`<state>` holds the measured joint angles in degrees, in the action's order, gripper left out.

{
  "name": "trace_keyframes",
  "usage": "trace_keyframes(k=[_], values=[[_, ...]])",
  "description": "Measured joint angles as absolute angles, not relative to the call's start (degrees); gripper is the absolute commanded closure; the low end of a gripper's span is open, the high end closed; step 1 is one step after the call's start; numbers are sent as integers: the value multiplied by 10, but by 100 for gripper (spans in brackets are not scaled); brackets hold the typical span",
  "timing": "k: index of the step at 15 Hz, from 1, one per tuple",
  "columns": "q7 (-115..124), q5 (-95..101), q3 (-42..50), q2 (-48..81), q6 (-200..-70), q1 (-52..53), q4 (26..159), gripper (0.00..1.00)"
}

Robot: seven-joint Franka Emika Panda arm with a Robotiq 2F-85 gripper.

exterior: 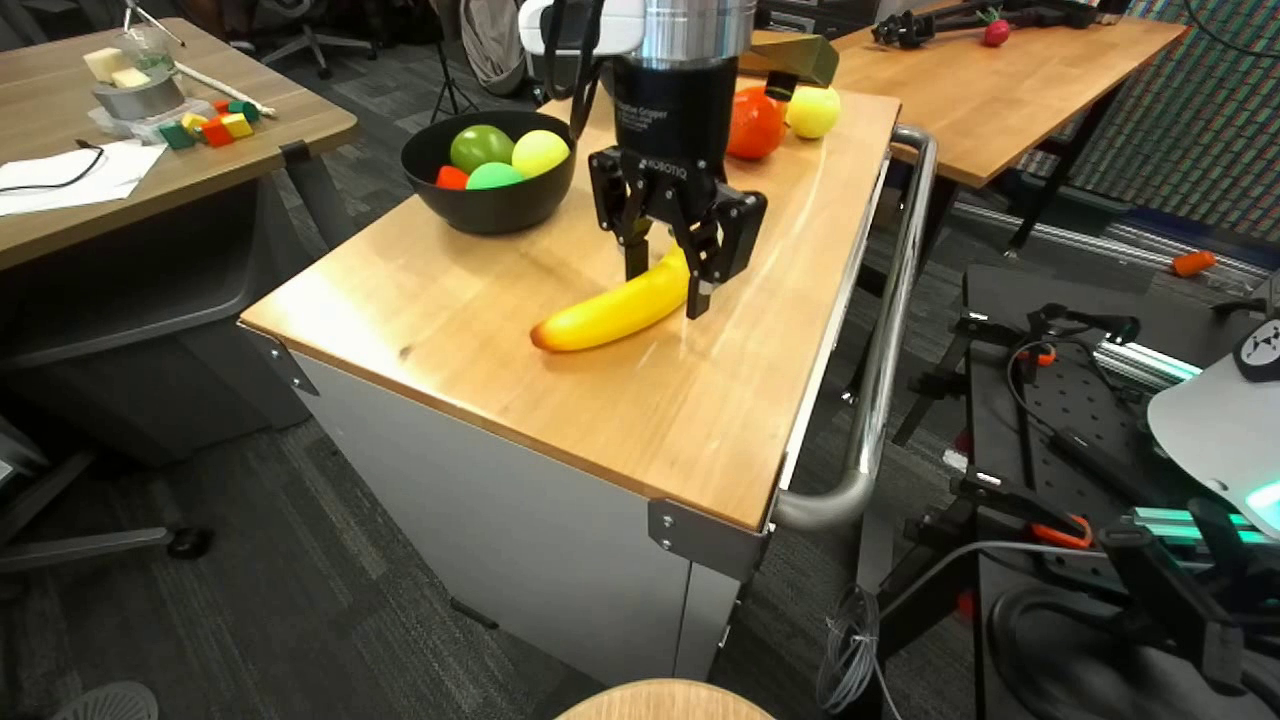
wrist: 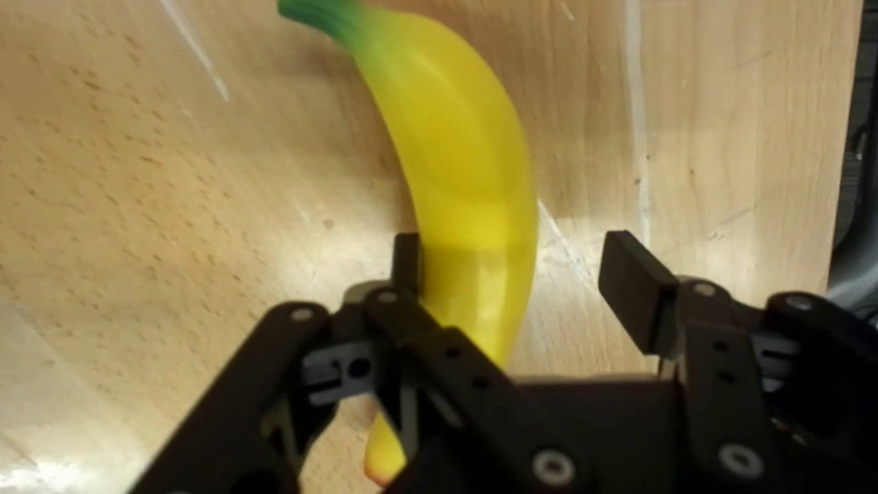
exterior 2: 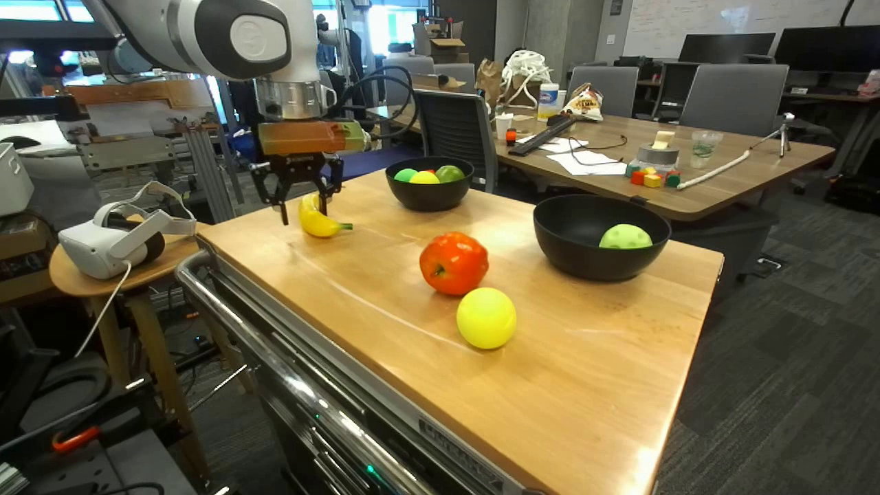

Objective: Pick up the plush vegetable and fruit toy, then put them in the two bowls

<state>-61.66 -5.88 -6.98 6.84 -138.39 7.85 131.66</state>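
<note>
My gripper (wrist: 516,276) stands open and low over the yellow plush banana (wrist: 473,171), its jaws straddling the middle. In the wrist view one finger (wrist: 407,264) is right against the banana's side, while a gap separates the opposite finger (wrist: 634,295) from it. The banana lies on the wooden top in both exterior views. A black bowl (exterior 2: 430,201) holds several toys: green, yellow and red rounds. Another black bowl (exterior 2: 584,261) contains a pale green ball (exterior 2: 625,237). Between that bowl and the table's rail side sit a red round (exterior 2: 454,265) and a yellow ball (exterior 2: 486,318).
A metal rail (exterior: 890,330) runs along one long edge of the wooden cart top (exterior: 640,420). Beside the cart, a stool carries a white headset (exterior 2: 124,234). A larger table (exterior 2: 756,148) with blocks, tape and papers stands across from the rail side.
</note>
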Motion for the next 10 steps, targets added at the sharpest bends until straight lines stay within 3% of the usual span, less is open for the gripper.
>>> trace_keyframes(k=[3,10], values=[[-624,-68,-72,69,-1384,74,1315,84],[-490,62,-60,20,-1414,68,1316,84]])
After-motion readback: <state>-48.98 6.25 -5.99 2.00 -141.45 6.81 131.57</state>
